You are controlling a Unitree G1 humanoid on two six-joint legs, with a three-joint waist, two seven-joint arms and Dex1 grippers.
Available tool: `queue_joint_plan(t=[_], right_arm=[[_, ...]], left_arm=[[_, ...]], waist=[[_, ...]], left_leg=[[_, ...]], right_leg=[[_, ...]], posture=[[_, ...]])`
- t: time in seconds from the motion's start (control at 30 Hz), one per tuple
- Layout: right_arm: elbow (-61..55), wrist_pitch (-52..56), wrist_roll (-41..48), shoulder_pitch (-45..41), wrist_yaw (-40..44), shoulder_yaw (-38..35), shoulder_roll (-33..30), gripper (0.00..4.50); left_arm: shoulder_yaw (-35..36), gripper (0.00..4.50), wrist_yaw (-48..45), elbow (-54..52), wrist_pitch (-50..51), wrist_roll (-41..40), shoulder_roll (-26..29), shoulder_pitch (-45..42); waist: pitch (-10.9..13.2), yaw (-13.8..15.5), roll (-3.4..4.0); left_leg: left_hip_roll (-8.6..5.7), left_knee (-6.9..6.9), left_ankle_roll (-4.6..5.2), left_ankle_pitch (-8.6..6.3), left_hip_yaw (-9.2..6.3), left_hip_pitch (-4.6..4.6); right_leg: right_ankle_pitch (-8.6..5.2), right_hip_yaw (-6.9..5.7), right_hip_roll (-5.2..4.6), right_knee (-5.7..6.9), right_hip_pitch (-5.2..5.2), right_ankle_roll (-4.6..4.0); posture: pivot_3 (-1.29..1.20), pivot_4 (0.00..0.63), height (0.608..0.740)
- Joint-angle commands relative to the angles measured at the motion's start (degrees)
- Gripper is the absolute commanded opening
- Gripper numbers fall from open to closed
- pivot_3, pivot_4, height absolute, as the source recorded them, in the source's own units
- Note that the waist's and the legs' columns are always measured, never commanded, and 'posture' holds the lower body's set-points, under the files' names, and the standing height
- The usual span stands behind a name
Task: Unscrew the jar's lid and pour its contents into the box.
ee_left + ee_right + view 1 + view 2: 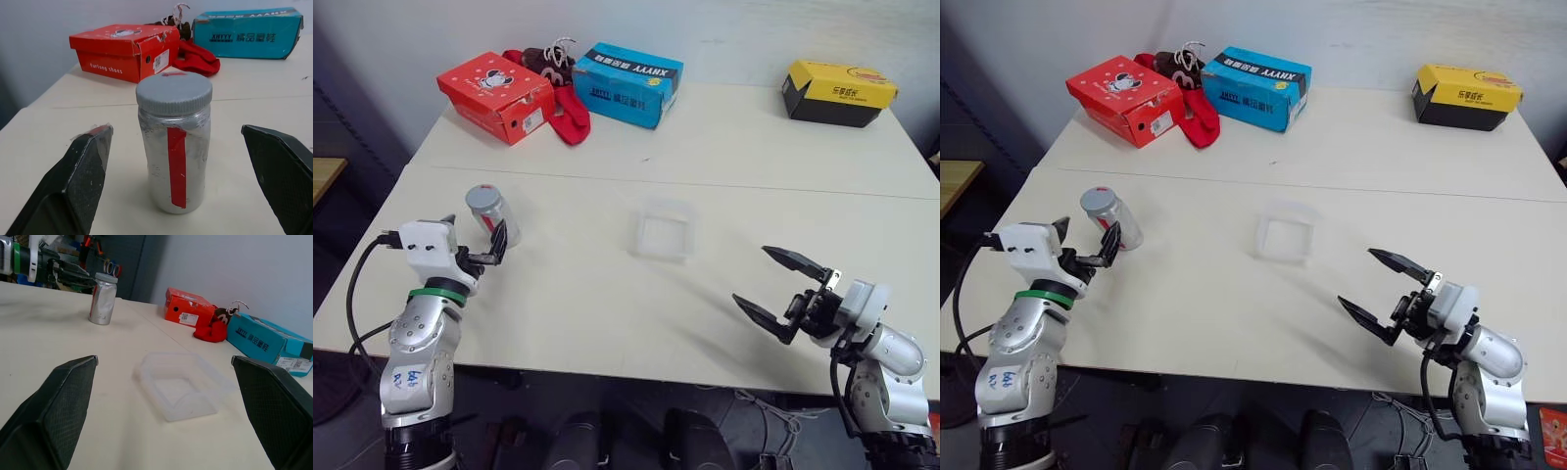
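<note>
The jar (174,147), lid (174,91) on, stands near the desk's (724,147) left edge, framed by the released left gripper (485,241). It's best grabbed squarely at the body, below the lid. The right gripper (781,286) is spread too, near the front edge. The box (663,228) sits mid-desk. Shoe boxes (495,96) line the far edge by the wall.

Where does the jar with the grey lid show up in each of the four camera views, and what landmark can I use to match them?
Left eye view: the jar stands at the left, just past the left gripper.
Right eye view: left side, at.
Left wrist view: centre, between the open fingers, at.
Right wrist view: upper left, at.
Shared landmark: the red shoe box, beyond the jar.
</note>
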Motion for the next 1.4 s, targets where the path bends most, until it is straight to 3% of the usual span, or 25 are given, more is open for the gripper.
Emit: queue_joint_plan(t=[0.03, 0.33, 0.83, 0.93, 1.1, 1.23, 1.4], right_arm=[[-5.4, 1.7, 0.0, 1.0, -2.8, 0.1, -0.5, 4.5], [-12.7, 7.4, -0.5, 1.7, -8.1, 0.9, -1.4, 4.5], [-11.3, 7.8, -0.4, 2.5, -8.1, 0.2, -1.7, 4.5], [-10.6, 6.8, -0.4, 3.0, -7.7, 0.0, -1.4, 4.5], [-9.8, 5.3, -0.2, 3.9, -7.5, -0.2, -1.0, 4.5], [-10.4, 5.8, 0.5, 3.8, -8.2, -0.2, -1.2, 4.5], [-17.4, 19.2, 6.1, -0.5, -13.7, 0.4, -5.1, 4.5]], left_arm=[[-0.5, 4.45, 0.6, 2.6, -1.1, 1.5, 0.1, -3.2], [-3.4, 4.45, -1.6, 12.2, -2.8, 3.1, 0.3, -10.4], [-5.3, 4.45, -0.1, 21.0, -7.3, 7.0, -0.1, -15.9], [-5.5, 3.91, -0.3, 21.1, -7.5, 7.3, 0.1, -15.8], [-5.7, 2.38, -1.0, 20.7, -6.9, 7.9, 0.5, -15.3], [-4.2, 2.38, -6.6, 19.3, -9.7, 4.1, 1.8, -15.3], [-3.8, 2.38, -28.1, 12.9, -8.3, -10.2, 7.4, -17.2]], waist=[[0.0, 0.0, 0.0], [0.0, 0.1, 0.0], [0.0, 0.1, -0.01], [0.0, 0.1, -0.01], [0.0, 0.1, -0.01], [0.0, 0.1, -0.01], [0.0, -0.3, 0.04]], left_leg=[[0.0, 0.01, 0.0, 0.0, 0.0, 0.0], [0.01, 0.09, -0.01, -0.02, -0.01, -0.03], [0.03, 0.14, 0.19, 0.08, 0.01, -0.05], [0.03, 0.14, 0.21, 0.09, 0.01, -0.05], [0.04, 0.15, 0.2, 0.08, 0.01, -0.05], [0.04, 0.15, 0.19, 0.08, 0.0, -0.05], [0.1, 0.23, 0.13, 0.04, 0.0, -0.09]], right_leg=[[0.0, 0.0, 0.01, 0.01, 0.0, 0.0], [0.01, 0.01, 0.02, 0.01, 0.0, 0.01], [0.01, -0.01, 0.08, 0.01, 0.01, 0.02], [0.01, 0.0, 0.09, 0.0, 0.01, 0.02], [0.01, 0.0, 0.09, 0.0, 0.01, 0.02], [0.01, 0.0, 0.09, 0.01, 0.01, 0.02], [0.02, 0.02, 0.06, -0.01, -0.02, 0.01]], posture=[[0.0, 0.15, 0.74], [0.0, 0.15, 0.74], [0.0, 0.15, 0.74], [0.0, 0.15, 0.74], [0.0, 0.15, 0.74], [0.0, 0.15, 0.74], [0.0, 0.15, 0.74]])
